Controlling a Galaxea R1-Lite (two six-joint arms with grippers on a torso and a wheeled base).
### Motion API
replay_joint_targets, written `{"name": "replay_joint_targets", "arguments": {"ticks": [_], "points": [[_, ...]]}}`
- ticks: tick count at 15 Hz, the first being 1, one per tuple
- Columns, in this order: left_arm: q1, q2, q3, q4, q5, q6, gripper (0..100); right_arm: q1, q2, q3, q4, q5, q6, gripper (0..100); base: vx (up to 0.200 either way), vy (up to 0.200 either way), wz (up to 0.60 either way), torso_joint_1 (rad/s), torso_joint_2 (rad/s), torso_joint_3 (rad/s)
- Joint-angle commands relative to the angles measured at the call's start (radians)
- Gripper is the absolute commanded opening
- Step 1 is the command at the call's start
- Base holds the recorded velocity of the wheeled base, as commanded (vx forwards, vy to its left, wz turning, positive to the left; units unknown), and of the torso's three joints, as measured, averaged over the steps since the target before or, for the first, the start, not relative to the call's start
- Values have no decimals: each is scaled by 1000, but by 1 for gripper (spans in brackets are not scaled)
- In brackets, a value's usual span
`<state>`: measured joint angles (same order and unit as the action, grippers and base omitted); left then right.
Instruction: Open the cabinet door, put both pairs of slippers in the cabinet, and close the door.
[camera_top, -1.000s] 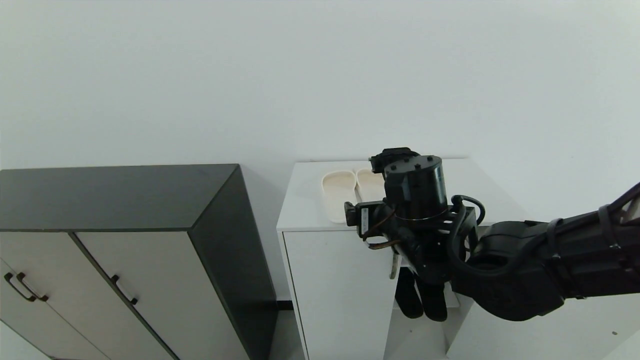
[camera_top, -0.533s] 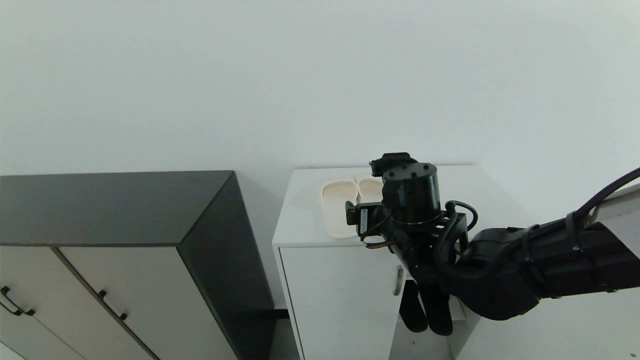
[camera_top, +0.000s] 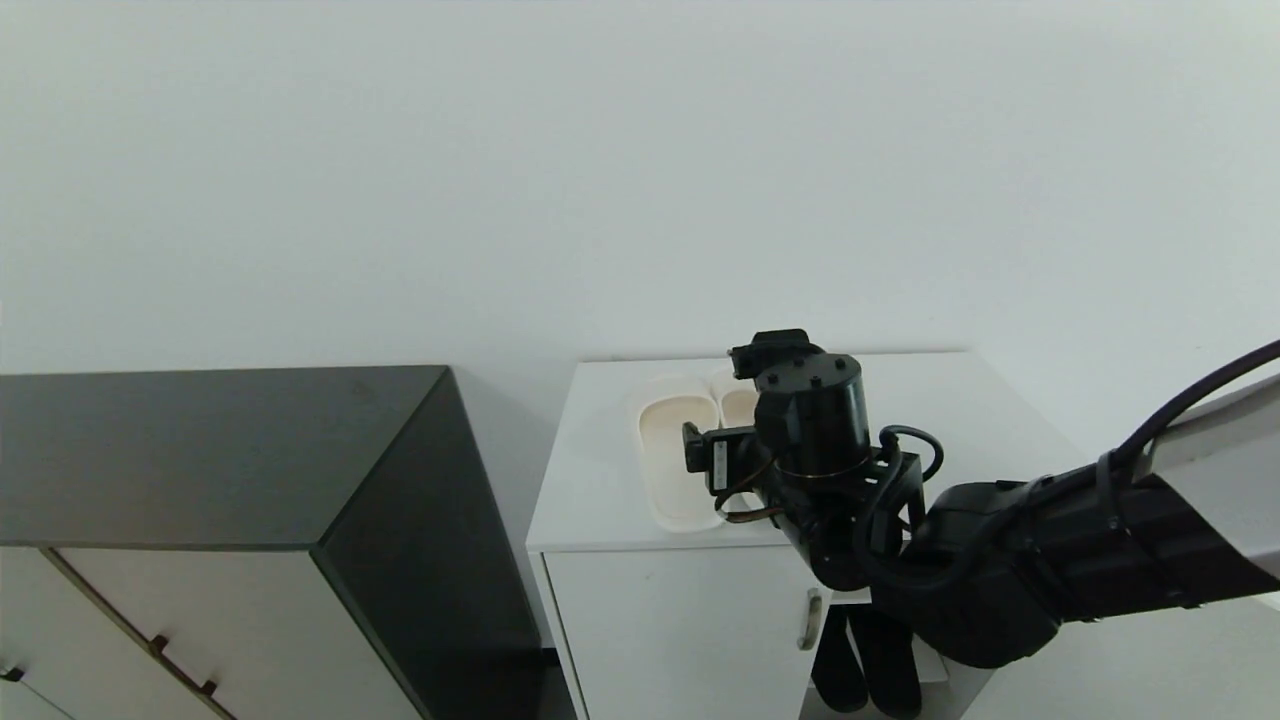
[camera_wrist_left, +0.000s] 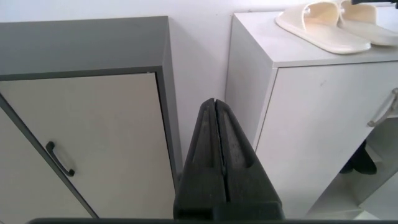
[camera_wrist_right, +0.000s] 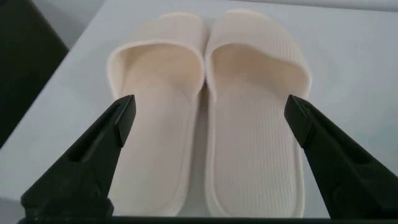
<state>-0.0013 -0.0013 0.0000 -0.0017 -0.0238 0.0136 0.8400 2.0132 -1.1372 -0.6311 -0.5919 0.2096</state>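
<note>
We see a low white box-shaped cabinet (camera_top: 600, 480) with a flat matte top standing against the pale wall. Directly on that top lies a pair of cream-coloured ribbed foam slippers (camera_wrist_right: 249, 143), side by side and touching along their inner edges, soles down. In its open compartment below sits a pair of black slippers (camera_top: 865, 675); we cannot tell what surface they rest on.

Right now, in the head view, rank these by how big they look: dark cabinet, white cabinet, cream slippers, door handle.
dark cabinet
white cabinet, partly hidden by the right arm
cream slippers
door handle
</note>
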Motion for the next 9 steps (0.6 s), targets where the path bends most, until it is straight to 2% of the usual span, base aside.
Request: {"name": "replay_joint_targets", "arguments": {"ticks": [1, 4, 6, 9], "points": [[0, 1, 0, 0, -1, 0, 0, -13, 50, -7, -1, 32, 1, 100, 0, 0, 0, 0, 0, 0], [0, 1, 0, 0, -1, 5, 0, -41, 122, -61, -6, 53, -1, 100, 0, 0, 0, 0, 0, 0], [0, 1, 0, 0, -5, 22, 0, -56, 160, -104, -13, 72, -7, 100, 0, 0, 0, 0, 0, 0], [0, 1, 0, 0, -15, 25, 0, -96, 251, -251, -12, 87, -47, 100, 0, 0, 0, 0, 0, 0]]}}
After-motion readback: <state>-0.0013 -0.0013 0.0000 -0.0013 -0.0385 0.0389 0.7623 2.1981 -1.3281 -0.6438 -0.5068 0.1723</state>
